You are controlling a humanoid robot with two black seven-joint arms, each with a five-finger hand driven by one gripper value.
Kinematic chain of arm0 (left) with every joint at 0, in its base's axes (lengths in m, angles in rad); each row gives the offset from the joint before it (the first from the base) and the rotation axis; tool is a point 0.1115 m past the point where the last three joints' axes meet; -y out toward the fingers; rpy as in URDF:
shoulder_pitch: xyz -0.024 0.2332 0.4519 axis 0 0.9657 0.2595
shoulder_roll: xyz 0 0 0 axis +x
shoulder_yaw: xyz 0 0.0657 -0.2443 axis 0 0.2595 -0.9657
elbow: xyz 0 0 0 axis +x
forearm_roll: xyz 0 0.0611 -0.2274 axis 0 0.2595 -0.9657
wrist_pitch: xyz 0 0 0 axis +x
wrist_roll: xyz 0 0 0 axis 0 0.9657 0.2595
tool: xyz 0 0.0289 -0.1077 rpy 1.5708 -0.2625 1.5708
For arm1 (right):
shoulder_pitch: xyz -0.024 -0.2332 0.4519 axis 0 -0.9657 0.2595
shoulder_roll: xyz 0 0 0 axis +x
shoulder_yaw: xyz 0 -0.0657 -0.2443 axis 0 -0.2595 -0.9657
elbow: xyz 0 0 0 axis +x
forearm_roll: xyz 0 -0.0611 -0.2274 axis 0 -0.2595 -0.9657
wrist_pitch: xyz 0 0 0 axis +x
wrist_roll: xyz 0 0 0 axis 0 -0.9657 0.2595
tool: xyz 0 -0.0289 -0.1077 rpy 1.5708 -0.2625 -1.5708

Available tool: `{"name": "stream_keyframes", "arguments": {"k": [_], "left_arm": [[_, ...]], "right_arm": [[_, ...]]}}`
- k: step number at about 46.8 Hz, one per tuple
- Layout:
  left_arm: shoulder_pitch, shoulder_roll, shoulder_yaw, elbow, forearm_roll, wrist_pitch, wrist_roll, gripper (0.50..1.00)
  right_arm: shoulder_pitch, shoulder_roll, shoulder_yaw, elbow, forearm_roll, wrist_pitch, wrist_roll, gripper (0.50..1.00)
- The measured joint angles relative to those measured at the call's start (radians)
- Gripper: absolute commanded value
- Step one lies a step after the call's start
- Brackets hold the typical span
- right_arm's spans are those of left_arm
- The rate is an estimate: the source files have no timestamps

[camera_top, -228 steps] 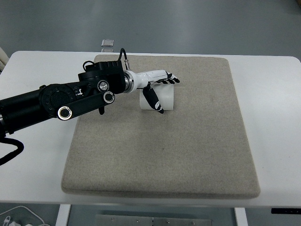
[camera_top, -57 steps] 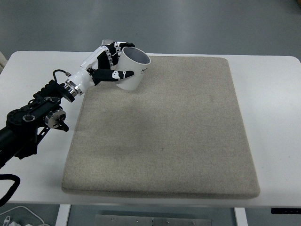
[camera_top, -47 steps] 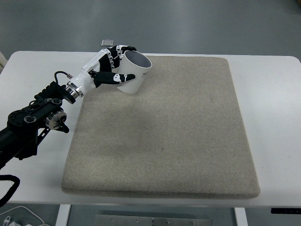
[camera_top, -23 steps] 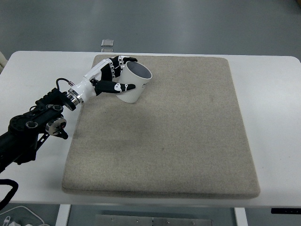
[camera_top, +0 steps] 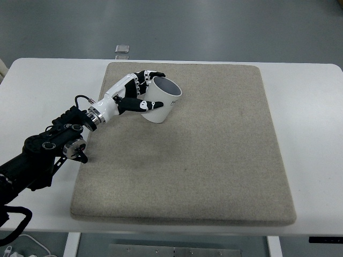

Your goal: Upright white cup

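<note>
Head view: my left hand has its fingers wrapped around the white cup, tilted above the mat's far-left area. I should level its base before lowering and releasing.

A mat lies on the worktop, covering its middle. The cup sits tilted in the left hand over the mat's far left part. A small object lies behind the mat's far left corner.
</note>
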Motion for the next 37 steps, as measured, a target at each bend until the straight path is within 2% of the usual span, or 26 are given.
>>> {"name": "stream_keyframes", "arguments": {"k": [2,23,37], "left_arm": [[0.0,0.0,0.0,0.0,-0.001,-0.002,0.0,0.998],[-0.007,0.014,-0.013,-0.014,-0.011,-0.035,0.0,1.0],[-0.001,0.055,-0.021,-0.04,-0.016,-0.053,0.0,1.0]], "right_arm": [[0.0,0.0,0.0,0.0,0.0,0.0,0.0,0.93],[0.0,0.0,0.0,0.0,0.0,-0.001,0.0,0.93],[0.0,0.0,0.0,0.0,0.0,0.0,0.0,0.93]]}}
